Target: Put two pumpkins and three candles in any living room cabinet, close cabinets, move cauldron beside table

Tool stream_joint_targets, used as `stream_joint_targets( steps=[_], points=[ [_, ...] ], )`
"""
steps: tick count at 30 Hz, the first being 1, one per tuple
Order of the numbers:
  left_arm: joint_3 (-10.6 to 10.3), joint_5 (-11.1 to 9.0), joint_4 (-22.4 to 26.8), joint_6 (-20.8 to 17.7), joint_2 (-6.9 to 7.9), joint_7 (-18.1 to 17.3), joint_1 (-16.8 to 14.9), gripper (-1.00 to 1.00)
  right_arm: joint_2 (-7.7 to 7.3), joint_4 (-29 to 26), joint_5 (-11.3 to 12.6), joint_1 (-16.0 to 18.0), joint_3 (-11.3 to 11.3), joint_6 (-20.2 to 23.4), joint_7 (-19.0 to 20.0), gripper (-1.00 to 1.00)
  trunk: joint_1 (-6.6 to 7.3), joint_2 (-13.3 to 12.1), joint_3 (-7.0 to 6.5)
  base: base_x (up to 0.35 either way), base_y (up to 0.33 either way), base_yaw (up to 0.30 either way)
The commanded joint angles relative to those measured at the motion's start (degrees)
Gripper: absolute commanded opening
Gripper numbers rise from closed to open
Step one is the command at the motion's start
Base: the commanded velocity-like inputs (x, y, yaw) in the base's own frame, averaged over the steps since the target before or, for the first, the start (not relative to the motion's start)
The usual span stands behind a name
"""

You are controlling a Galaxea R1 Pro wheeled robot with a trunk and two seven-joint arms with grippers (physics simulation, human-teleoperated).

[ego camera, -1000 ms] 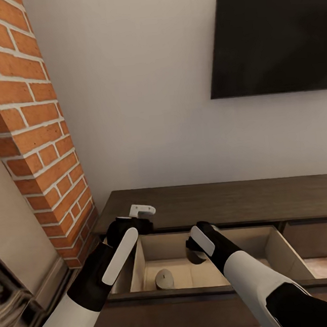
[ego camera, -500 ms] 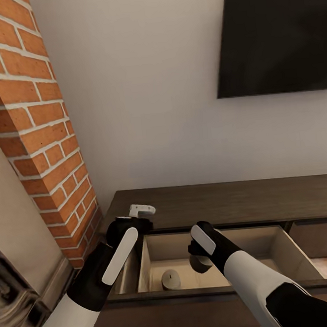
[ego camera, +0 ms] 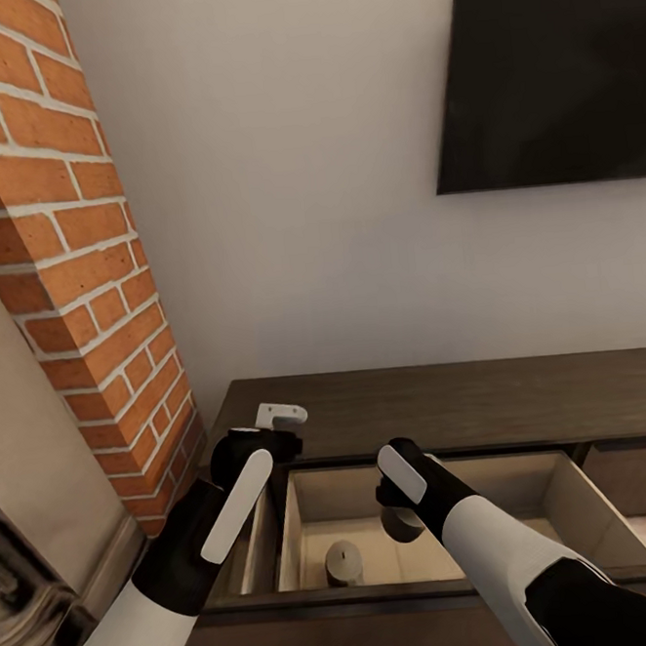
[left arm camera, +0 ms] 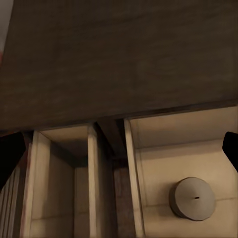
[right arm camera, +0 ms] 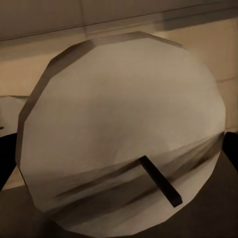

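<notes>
Jaws of the right gripper (ego camera: 398,510) sit close on either side of a short, pale grey, round candle with a dark wick (right arm camera: 124,144), and dark finger edges show at both flanks of it in the right wrist view; they appear closed on it, though the contact itself is hidden. That candle hangs over the open pale-wood drawer (ego camera: 572,482) of the long, low, dark brown wooden cabinet (ego camera: 467,399).

Below and to the left of those jaws, a second grey candle (ego camera: 343,562) stands upright on the drawer floor, also seen in the left wrist view (left arm camera: 193,198).

Jaws of the left gripper (ego camera: 278,420) are spread open and empty, above the cabinet's flat top near its left end.

Beyond them are a red brick column (ego camera: 61,238) and a black wall screen (ego camera: 546,68).

My reading is that the candle is light, stiff and smooth, so slightly slippery; gripping across its curved sides, low on the body, suits it, and wax could dent under a hard squeeze.
</notes>
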State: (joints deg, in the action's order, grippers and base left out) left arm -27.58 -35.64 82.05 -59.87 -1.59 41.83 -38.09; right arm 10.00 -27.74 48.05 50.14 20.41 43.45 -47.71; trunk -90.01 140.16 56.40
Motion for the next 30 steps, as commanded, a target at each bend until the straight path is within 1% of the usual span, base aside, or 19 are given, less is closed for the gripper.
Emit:
stream_joint_targets(
  steps=[1,6,9,16,21,30],
  points=[
    [-0.1,-0.5,0.3,-0.1,0.01,0.6,0.0,1.00,0.00,0.0,0.3,0.0,0.2,0.2,-0.4,-1.00,0.01,0.0,0.06,0.009,0.001,0.000],
    [-0.1,-0.3,1.3,-0.1,0.01,0.6,0.0,1.00,0.00,0.0,0.3,0.0,0.2,0.2,-0.4,-1.00,0.01,0.0,0.06,0.004,0.000,0.000],
    [0.0,-0.3,1.5,-0.1,0.01,0.6,0.0,1.00,0.00,0.0,0.3,0.0,0.2,0.2,-0.4,-1.00,-0.65,1.2,0.60,0.000,0.000,0.000],
    [0.1,-0.4,4.1,-0.1,0.01,0.6,0.0,1.00,0.00,0.0,0.2,0.0,0.2,0.2,-0.5,-1.00,-0.65,1.2,0.60,0.000,0.000,0.000],
    [0.2,-0.6,4.4,-0.1,0.01,0.6,0.0,1.00,0.00,0.0,0.2,0.0,0.2,0.3,-0.5,-1.00,-1.67,3.1,1.51,0.000,0.000,0.000],
    [0.2,-0.7,8.3,-0.1,0.21,0.6,0.2,1.00,0.00,-0.2,-0.2,0.0,0.2,0.3,-0.5,-1.00,-1.90,3.2,3.51,0.000,0.000,0.000]
  ],
)
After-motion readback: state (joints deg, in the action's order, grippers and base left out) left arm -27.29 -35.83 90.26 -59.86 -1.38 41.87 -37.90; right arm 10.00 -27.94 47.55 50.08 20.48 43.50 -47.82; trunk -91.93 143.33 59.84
